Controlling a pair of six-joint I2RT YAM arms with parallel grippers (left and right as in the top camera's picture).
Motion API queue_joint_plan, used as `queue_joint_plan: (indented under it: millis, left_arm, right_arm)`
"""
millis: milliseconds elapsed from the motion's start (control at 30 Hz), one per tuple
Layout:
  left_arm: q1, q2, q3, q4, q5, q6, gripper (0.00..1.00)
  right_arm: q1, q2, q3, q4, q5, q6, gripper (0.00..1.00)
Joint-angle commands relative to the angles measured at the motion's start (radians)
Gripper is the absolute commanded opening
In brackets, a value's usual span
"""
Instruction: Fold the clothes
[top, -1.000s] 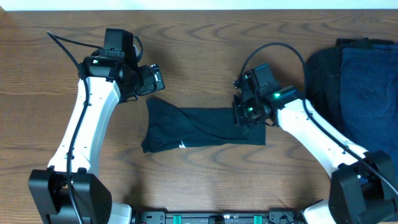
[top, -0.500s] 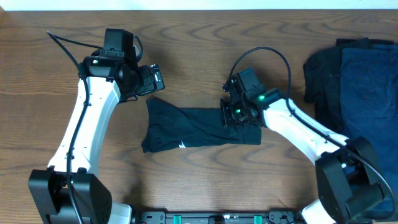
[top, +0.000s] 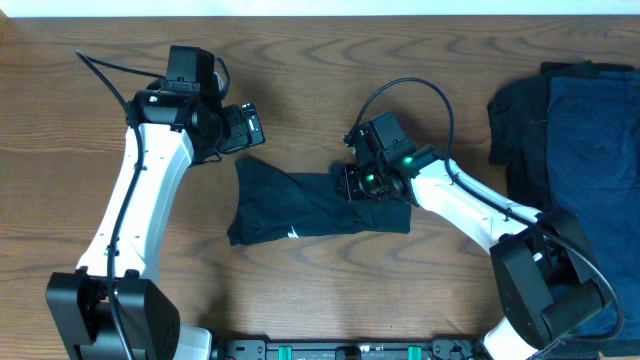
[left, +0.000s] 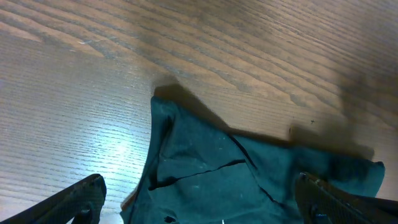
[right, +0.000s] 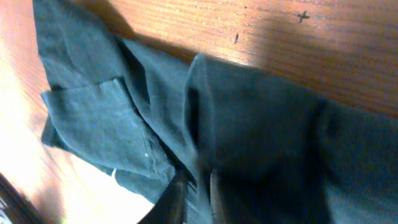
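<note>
Table (top: 330, 80): bare wood was kept between the arms, judged to serve as the working ground for one garment at a time.
Pile of clothes (top: 575, 120): black and navy pieces were heaped at the right edge, well apart from the middle; judged to be parked there so they could not snag the piece in hand.
T-shirt (top: 290, 205): it was laid at the centre as a long black band, its sides already turned in. A raised fold (right: 199, 112) was seen running across its right part, so a lengthwise fold was judged to be under way.
Right gripper (top: 358, 186): it was set low over the band's right part. Its jaws were seen narrowly parted about the raised fold. Whether the cloth was pinched or let go could not be told.
Left gripper (top: 248, 128): it was held released, jaws wide, well above the band's upper left corner with nothing between them; judged to be placed ready to pin or take that end.
Label (top: 291, 234): a small white mark was noted on the lower edge, left of the middle.
</note>
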Motion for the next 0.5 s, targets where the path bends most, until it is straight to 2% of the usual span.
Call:
queue_joint_plan:
  millis: [0,67,133,467]
  left_arm:
    - [0.001,-0.005,0.012,0.000,0.006,0.003,0.98]
    - [0.001,-0.005,0.012,0.000,0.006,0.003,0.98]
    - [0.000,-0.005,0.012,0.000,0.006,0.003,0.98]
    - [0.000,-0.005,0.012,0.000,0.006,0.003,0.98]
  right_arm:
    - [0.009,0.006,-0.002,0.010,-0.018,0.011,0.43]
    - [0.003,0.005,0.005,0.018,-0.047,0.006,0.54]
    - [-0.017,0.000,0.018,0.025,-0.102,-0.010,0.58]
    - [-0.148,-0.047,0.035,-0.007,-0.126,-0.057,0.54]
